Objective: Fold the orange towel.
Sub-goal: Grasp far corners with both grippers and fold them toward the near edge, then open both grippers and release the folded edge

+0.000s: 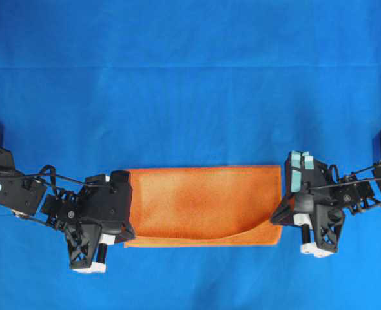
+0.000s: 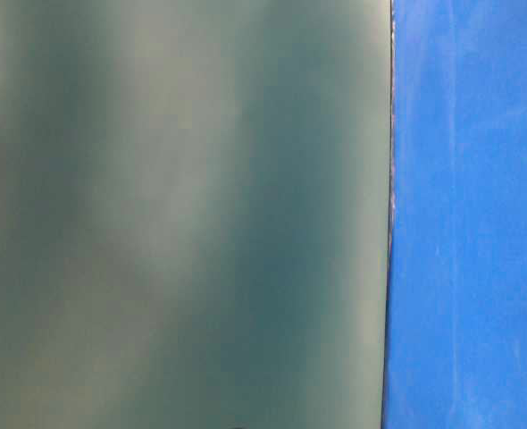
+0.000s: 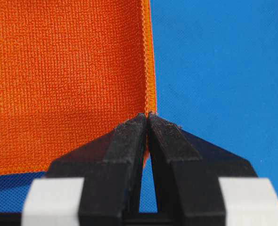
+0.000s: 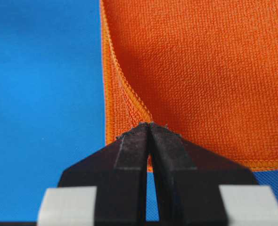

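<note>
Looking down from overhead, I see the bright orange, fuzzy terry towel [image 1: 203, 205] lying on the counter, which is covered with a large blue cloth [image 1: 190, 84]. The towel lies as a wide band, already doubled over, with its long axis running left to right between my two arms. My left gripper [image 3: 147, 117] sits at the towel's left short edge and my right gripper [image 4: 149, 126] at its right short edge, so each arm is nearest its own end and neither has to cross the middle.

Both grippers are pinched narrow, fingertips together. In the left wrist view the tips meet right at the stitched hem, and a sliver of orange shows between them, so I judge I have the hem nipped there. In the right wrist view the tips close on the hem where the upper layer curls up and away from the lower one; which layers I hold I cannot tell. Overhead, that same near right corner shows the top layer peeled back in a curve, not lying flush.

The next fold, as I judge it, turns on that left-to-right axis: one short end must travel along it to meet the other. The loose near right corner could skew the stack unless it is flattened first.

The table-level view shows only a blurred grey-green surface and blue cloth.
</note>
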You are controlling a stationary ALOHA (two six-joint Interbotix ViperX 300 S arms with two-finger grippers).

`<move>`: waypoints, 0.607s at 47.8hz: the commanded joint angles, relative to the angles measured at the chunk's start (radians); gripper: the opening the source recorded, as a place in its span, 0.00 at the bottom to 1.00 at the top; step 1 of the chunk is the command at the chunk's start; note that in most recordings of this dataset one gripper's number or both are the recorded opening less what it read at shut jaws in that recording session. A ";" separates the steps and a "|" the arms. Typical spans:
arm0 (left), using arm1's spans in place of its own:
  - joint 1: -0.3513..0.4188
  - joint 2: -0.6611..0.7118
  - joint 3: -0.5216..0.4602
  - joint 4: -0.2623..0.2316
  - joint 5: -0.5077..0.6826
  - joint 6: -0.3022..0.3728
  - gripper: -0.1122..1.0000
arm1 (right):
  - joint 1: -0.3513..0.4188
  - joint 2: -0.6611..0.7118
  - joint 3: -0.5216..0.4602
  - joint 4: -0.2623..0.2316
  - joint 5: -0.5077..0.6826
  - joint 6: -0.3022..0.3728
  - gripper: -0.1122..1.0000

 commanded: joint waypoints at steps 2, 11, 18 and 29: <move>0.006 0.003 -0.018 0.003 -0.009 0.002 0.11 | 0.003 0.008 -0.020 0.003 -0.003 0.009 0.11; 0.028 0.020 -0.018 0.003 -0.025 0.002 0.12 | 0.003 0.032 -0.015 0.003 0.025 0.069 0.11; 0.028 0.018 -0.020 0.003 -0.034 0.003 0.25 | 0.003 0.035 -0.020 0.003 0.026 0.097 0.12; 0.029 -0.005 -0.018 0.003 -0.025 0.014 0.69 | 0.003 0.026 -0.037 -0.017 0.026 0.086 0.64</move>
